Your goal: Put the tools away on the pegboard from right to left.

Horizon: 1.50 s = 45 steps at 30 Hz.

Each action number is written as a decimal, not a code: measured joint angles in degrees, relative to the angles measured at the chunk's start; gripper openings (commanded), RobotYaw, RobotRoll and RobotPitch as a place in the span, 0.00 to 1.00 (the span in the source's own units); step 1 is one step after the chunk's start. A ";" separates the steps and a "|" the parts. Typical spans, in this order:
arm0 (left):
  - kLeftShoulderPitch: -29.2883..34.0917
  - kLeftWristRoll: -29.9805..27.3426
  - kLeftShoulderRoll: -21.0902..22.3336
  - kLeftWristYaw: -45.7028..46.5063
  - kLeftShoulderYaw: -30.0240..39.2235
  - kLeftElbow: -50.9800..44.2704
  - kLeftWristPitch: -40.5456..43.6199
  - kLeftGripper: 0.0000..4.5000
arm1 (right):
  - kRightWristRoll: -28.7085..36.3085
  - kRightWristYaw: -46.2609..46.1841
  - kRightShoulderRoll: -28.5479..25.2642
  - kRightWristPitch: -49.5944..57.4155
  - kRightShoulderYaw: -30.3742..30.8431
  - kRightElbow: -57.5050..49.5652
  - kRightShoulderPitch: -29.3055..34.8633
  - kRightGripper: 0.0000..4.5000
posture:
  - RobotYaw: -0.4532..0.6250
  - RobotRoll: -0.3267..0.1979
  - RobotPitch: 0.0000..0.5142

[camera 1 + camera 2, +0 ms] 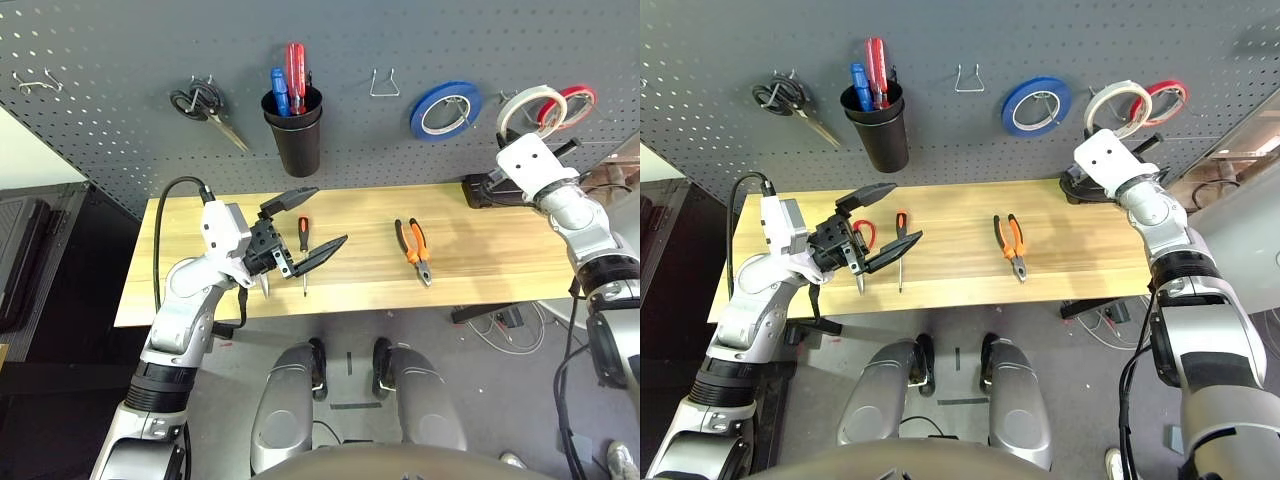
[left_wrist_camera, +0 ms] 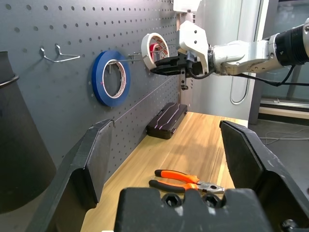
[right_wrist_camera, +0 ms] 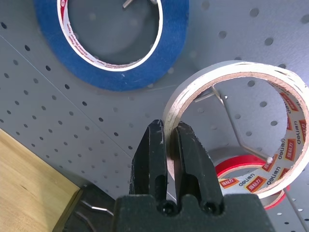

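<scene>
workshop: pegboard [image 1: 120, 60] above wooden workbench [image 1: 480, 255]

A light wooden tabletop [image 1: 480, 262] is being supported above a grey floor [image 1: 500, 400], where loose cables [image 1: 520, 325] are being left lying. A dark cabinet [image 1: 40, 260] is being kept at one side, and a glazed partition [image 2: 275, 72] is being lit brightly.

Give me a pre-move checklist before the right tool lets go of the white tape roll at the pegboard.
1. Right tool shut on the white tape roll: ok.
2. Roll up at the pegboard hook: ok.
3. Hook through the roll's hole: ok, seated cannot tell.
4. Red tape roll behind, not blocking: cannot tell.
5. Left tool open, over the table: ok.
6. Pliers on the table, next: ok.
</scene>
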 measured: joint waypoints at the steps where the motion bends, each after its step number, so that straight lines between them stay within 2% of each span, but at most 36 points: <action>1: 0.00 0.04 0.00 0.00 -0.01 0.00 0.00 1.00 | -0.03 -0.02 0.27 0.65 0.03 0.54 -0.54 0.01 | 0.53 0.62 0.31; 4: -0.03 0.19 -0.06 0.00 -0.23 0.00 0.01 1.00 | -0.47 -0.44 1.11 1.81 0.35 2.33 -2.26 0.21 | 0.53 0.62 0.32; 9: -0.04 0.24 -0.06 0.00 -0.25 0.00 0.05 1.00 | -0.65 -2.69 1.30 -0.55 0.40 2.42 -2.20 0.63 | 0.53 0.62 0.34; 12: 0.14 0.27 -0.05 0.02 -0.27 -0.06 0.15 1.00 | 0.15 -4.04 1.32 -5.04 -0.05 1.76 0.26 0.89 | 0.53 0.62 0.36; 14: 0.67 0.27 0.02 0.04 -0.27 -0.14 0.33 1.00 | 0.72 -4.26 1.38 -7.86 -0.12 1.17 3.04 0.99 | 0.53 0.62 0.38; 24: 4.21 0.50 2.85 -0.40 -0.21 -2.59 0.85 1.00 | 3.56 -1.67 0.92 -19.07 -0.34 -11.30 20.71 0.99 | 0.54 0.62 0.42; 30: 6.50 2.56 6.05 -2.16 -0.38 -2.57 -0.90 1.00 | 6.10 1.49 1.67 -15.76 -0.45 -17.25 29.33 0.99 | 0.54 0.62 0.45; 36: 7.17 8.17 10.79 -5.48 -2.56 -0.90 -5.79 1.00 | 11.91 5.49 4.70 0.54 -2.64 -24.84 31.61 0.99 | 0.53 0.62 0.48; 45: 5.20 16.57 13.70 -5.36 -4.81 5.72 -9.32 1.00 | 20.21 9.48 8.67 37.83 -5.38 -42.42 31.51 0.99 | 0.52 0.62 0.53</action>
